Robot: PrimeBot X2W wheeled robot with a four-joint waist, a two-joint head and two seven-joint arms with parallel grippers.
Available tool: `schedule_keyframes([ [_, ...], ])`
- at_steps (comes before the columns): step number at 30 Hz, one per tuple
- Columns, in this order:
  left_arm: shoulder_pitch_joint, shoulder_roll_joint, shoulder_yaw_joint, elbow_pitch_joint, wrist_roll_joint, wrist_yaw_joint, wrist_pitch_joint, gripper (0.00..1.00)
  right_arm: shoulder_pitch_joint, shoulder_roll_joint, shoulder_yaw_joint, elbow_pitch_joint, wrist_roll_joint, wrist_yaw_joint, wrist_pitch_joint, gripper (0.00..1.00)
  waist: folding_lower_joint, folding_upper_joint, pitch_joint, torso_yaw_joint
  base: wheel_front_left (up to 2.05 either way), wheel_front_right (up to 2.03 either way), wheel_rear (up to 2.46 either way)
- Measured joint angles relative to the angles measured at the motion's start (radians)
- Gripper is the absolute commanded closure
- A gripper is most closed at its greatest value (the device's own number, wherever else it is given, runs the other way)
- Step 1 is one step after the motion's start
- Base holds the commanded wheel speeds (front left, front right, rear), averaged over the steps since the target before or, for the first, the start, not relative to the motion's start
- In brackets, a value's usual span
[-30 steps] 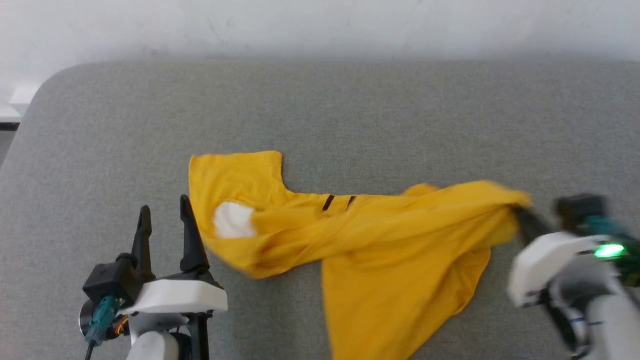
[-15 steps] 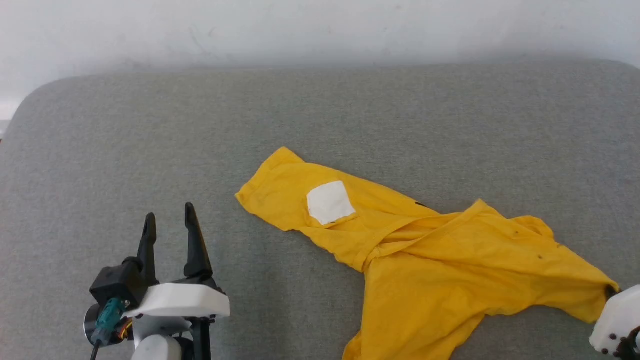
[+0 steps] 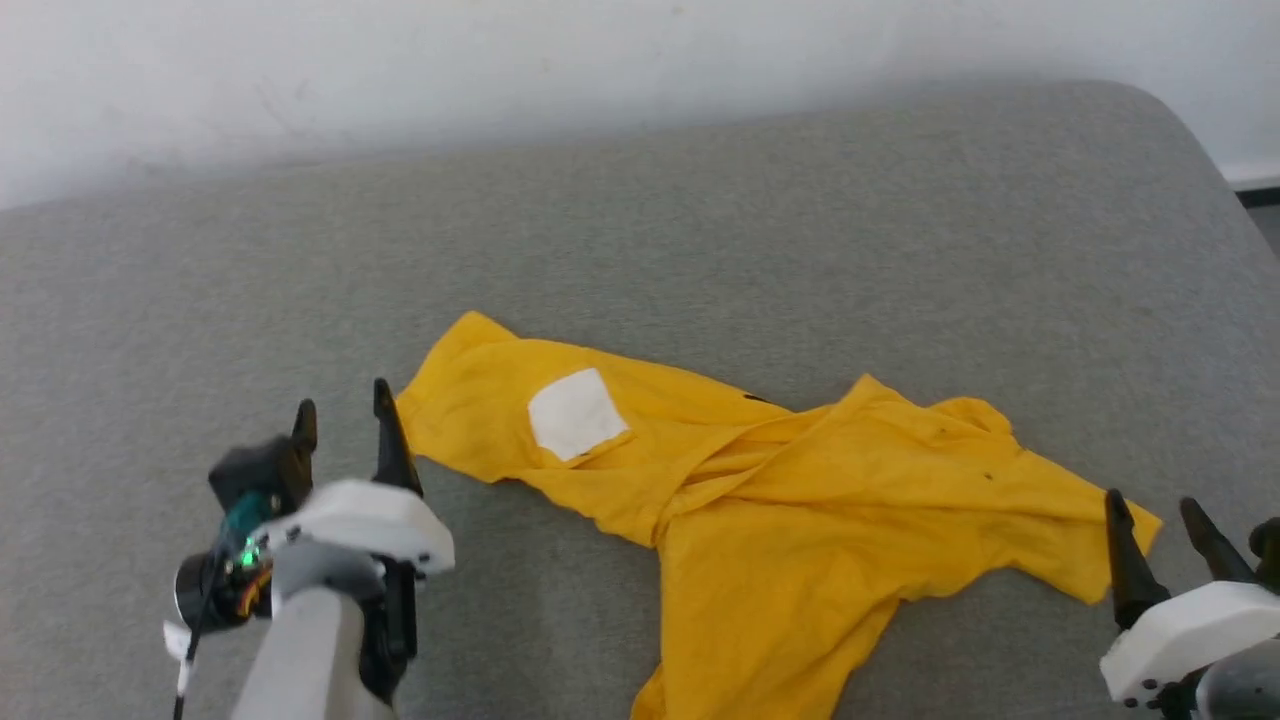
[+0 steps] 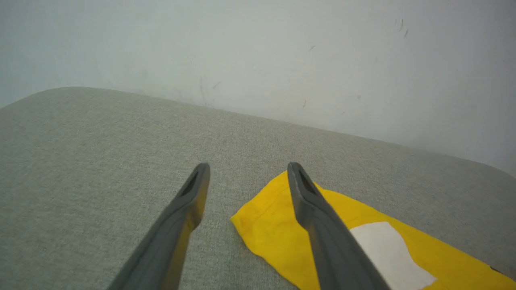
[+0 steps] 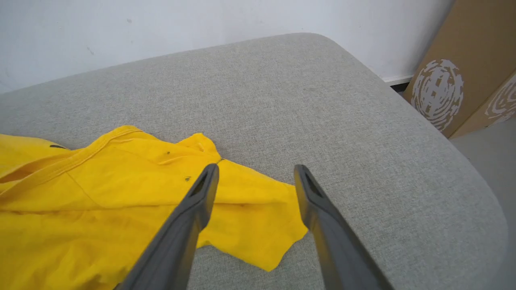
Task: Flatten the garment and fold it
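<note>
Head view: the garment lies crumpled on the grey cushion, centre to right of frame. It runs from 10 o'clock to 4 o'clock, and one flap trails off toward 6. It's not flat; folds are bunched through the middle. A white patch faces up near its 10 o'clock end.

Left gripper: fingers spread wide, empty. The garment's nearest edge sits just beside its right finger, at 3 o'clock from the tips. On the left wrist view that finger crosses over the yellow corner. I can't tell if it touches.

Right gripper: fingers also spread wide, gripping nothing. The garment's right-hand corner is at 9 o'clock from the tips, and the left finger overlaps it. On the right wrist view the corner lies under and between the fingers, with the bulk of the fabric off to 9 o'clock. Contact: can't tell.

Cardboard boxes sit at 2 o'clock in the right wrist view, off the cushion.
</note>
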State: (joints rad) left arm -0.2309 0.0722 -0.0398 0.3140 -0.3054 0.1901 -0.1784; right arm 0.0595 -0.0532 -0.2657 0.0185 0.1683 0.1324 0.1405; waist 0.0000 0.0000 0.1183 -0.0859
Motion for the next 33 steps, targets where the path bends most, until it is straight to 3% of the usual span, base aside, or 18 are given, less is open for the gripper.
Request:
schedule_keyframes([
  [8,-0.166,0.091,-0.014,0.218,0.061,0.086,0.291,0.0,-0.007,0.001,0.086,0.007,0.022,0.0,-0.043,0.0,0.0001,0.0,0.028,-0.085,0.0,0.0,0.0],
  [18,-0.187,0.152,-0.035,0.235,0.06,0.091,0.542,0.0,-0.016,0.0,0.105,0.036,0.061,0.0,-0.062,0.0,0.0,0.0,0.075,-0.157,0.0,0.0,0.0],
  [19,-0.187,0.158,-0.038,0.225,0.059,0.084,0.559,0.27,-0.017,0.0,0.106,0.037,0.061,0.0,-0.062,0.0,0.0,0.0,0.078,-0.16,0.0,0.0,0.0],
  [20,-0.187,0.159,-0.038,0.216,0.057,0.079,0.575,0.72,-0.018,0.001,0.101,0.039,0.06,0.0,-0.063,0.0,0.0,0.0,0.081,-0.163,0.0,0.0,0.0],
  [21,-0.186,0.161,-0.04,0.206,0.054,0.074,0.587,1.0,-0.018,0.001,0.095,0.039,0.053,0.0,-0.064,0.0,0.0,0.0,0.082,-0.165,0.0,0.0,0.0],
  [25,-0.172,0.157,-0.06,0.166,0.039,0.041,0.634,1.0,-0.022,0.0,0.069,0.037,0.041,0.0,-0.091,0.0,0.0,0.0,0.077,-0.16,0.0,0.0,0.0],
  [33,-0.096,0.151,-0.072,0.084,0.013,0.022,0.64,1.0,-0.113,0.001,0.007,0.11,-0.002,-0.001,-0.134,0.0,0.0001,0.0,0.06,-0.13,0.0,0.0,0.0],
])
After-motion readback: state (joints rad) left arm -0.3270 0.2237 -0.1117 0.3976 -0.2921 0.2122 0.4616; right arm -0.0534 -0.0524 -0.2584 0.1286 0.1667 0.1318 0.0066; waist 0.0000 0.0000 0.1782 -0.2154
